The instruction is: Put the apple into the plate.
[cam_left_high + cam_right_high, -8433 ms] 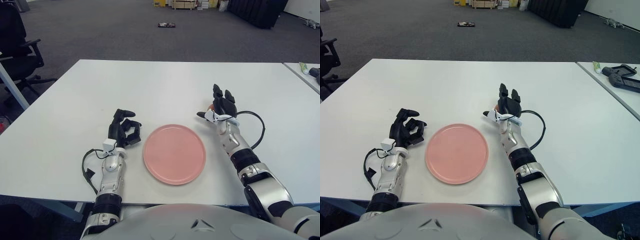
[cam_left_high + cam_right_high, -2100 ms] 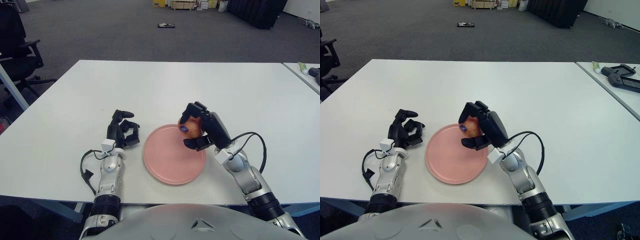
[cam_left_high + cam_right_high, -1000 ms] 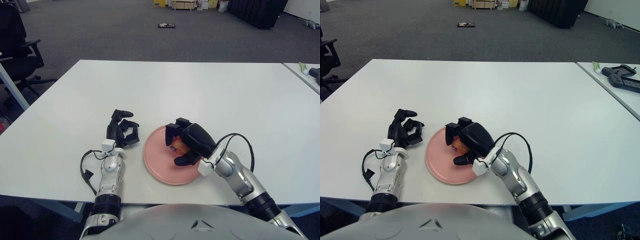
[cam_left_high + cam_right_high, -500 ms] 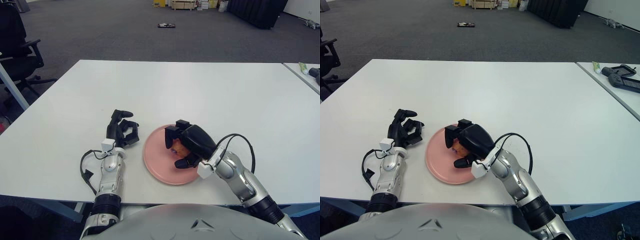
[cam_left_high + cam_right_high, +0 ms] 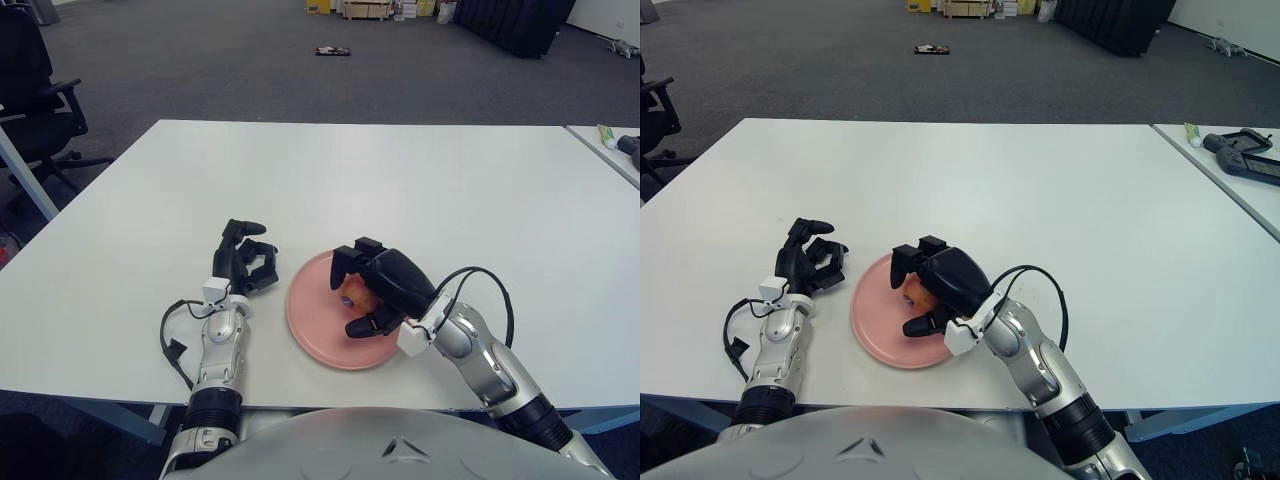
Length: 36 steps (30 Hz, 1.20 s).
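The pink plate (image 5: 312, 318) lies on the white table (image 5: 350, 180) near its front edge. My right hand (image 5: 908, 292) is over the plate's middle, its black fingers curled around the orange-red apple (image 5: 354, 291). The apple is low over the plate; whether it touches the plate I cannot tell. My left hand (image 5: 245, 262) shows just left of the plate, fingers loosely bent and holding nothing.
A black cable loops from my right wrist (image 5: 478, 285) beside the plate. A second table (image 5: 1240, 170) at the right carries a black device (image 5: 1245, 155) and a small tube. A black office chair (image 5: 35, 90) stands off the table's left corner.
Over several seconds my right hand carried the apple from the plate's right side down over its middle. In the last half second its fingers lifted slightly, showing more of the apple. The left hand stayed still.
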Tool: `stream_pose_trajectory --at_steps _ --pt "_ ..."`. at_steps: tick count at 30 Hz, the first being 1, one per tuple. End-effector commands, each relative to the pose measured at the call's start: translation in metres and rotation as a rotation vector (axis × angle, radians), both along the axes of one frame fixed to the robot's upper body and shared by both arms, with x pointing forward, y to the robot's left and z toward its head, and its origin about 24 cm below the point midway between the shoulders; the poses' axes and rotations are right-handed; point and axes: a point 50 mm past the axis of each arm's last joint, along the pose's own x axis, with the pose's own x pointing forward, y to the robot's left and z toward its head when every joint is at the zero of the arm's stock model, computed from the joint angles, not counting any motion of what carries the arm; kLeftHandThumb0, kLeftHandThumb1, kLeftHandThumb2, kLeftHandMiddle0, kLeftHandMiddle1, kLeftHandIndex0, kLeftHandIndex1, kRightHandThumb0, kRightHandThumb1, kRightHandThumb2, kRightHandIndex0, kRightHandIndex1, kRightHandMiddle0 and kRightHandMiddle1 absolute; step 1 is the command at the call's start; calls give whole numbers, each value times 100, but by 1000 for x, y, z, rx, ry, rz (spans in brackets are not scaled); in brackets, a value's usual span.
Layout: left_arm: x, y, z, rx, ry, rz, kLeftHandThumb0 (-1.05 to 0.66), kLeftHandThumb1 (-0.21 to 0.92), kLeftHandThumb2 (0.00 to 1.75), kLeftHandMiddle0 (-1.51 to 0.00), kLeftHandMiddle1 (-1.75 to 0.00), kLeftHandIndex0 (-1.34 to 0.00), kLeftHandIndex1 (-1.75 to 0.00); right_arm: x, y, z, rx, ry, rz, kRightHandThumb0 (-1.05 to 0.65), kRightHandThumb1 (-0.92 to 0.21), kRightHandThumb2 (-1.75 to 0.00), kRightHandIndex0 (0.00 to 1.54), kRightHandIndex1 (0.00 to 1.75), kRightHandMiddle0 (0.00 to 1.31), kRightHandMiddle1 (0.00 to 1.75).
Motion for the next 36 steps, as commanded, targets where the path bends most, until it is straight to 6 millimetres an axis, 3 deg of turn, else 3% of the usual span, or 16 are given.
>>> stream_pose_trajectory --at_steps 1,3,5,9,14,24,32,36 --pt "-7 0 -12 12 67 -2 -1 34 123 -68 -154 -39 -175 4 -5 9 38 -38 3 -97 -89 -49 1 72 0 95" --pt "-7 1 -12 19 63 -4 -1 34 124 -68 -154 -39 -175 5 -7 10 68 -54 4 -100 -90 -50 1 60 0 84" --pt "-8 1 -12 22 59 -6 -1 32 127 -69 -155 -41 -175 5 -7 10 88 -63 4 -103 -91 -57 0 36 0 60" --pt "-8 1 -12 16 51 -7 -1 30 129 -71 -155 -42 -175 6 -10 11 129 -78 1 -104 -92 -65 0 12 0 33" --pt "-8 1 -11 2 42 -9 -1 29 130 -70 -157 -42 -175 6 -16 19 188 -85 -2 -105 -92 -72 0 2 0 7" --pt "-8 0 -11 -15 45 -12 -1 30 129 -70 -156 -42 -175 1 -25 26 324 -26 -8 -105 -92 -74 0 0 0 0" --pt "-7 0 -12 -26 39 -15 -1 34 124 -68 -154 -40 -175 6 -36 31 422 -99 -97 -105 -92 -85 0 0 0 0" --pt "-7 0 -12 -32 35 -15 -1 34 123 -68 -153 -40 -175 -1 -39 28 499 -93 -167 -105 -92 -89 0 0 0 0"
